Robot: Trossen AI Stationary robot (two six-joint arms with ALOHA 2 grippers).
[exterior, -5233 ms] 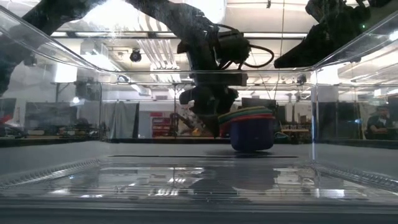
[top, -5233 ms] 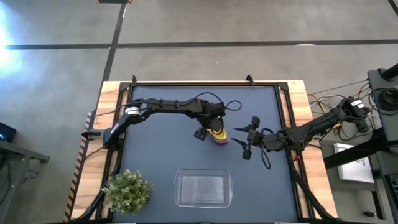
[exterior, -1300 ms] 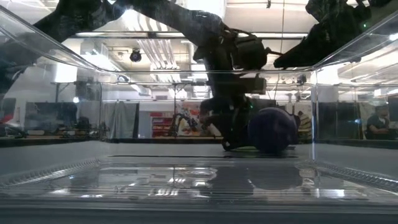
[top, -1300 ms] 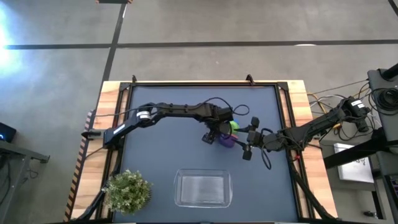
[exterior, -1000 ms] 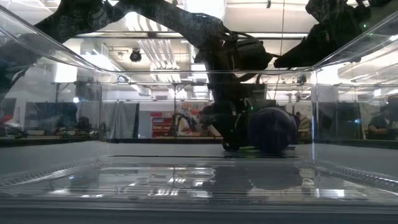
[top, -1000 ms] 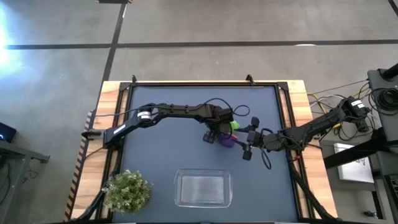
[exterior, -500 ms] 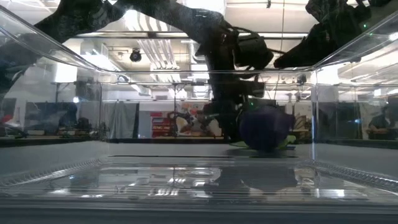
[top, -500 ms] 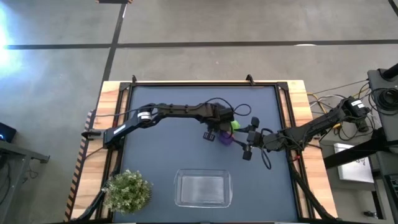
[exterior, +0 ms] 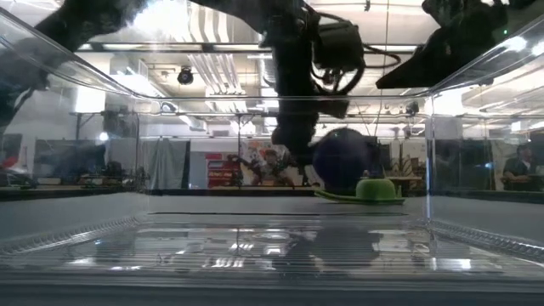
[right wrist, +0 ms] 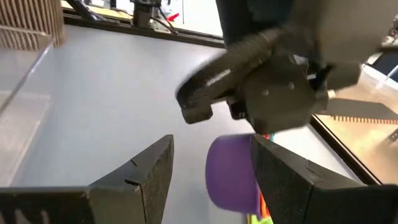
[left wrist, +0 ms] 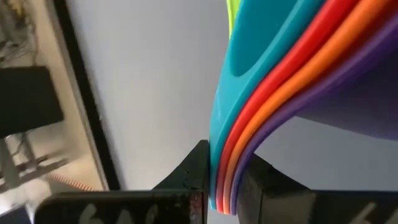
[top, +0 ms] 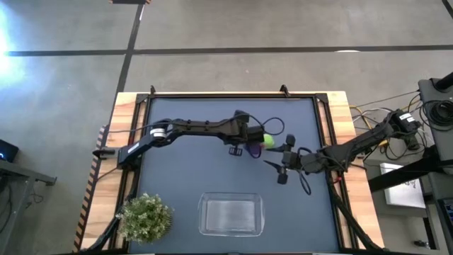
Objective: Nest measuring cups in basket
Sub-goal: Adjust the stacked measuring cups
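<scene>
Step in hand: lift-off of the nested cup stack, judged from how things sit now.

Left pincer clamped narrow on the handles of the stack; teal, red, orange and purple layers visible edge-on between the fingers in the left wrist view, purple outermost. In the high view the left pincer sits mid-surface with the purple bowl hanging at it. In the low view the purple bowl appears clear of the dark surface.

Green cup resting on the surface just beside and below the lifted stack, upside down by the look of it, apparently not in the grip. In the high view a green patch shows at the stack's far edge.

Right pincer part open, holding nothing, waiting close by, pointed at the purple bowl. In the high view the right pincer lies just beside the stack.

Clear basket at the near edge of the surface, well apart from the stack, nothing in it as far as can be seen. Bushy plant at the near left corner.

Next move calls for: set stack down on the surface, clear of the basket, release. Green cup to be fetched separately, probably.
</scene>
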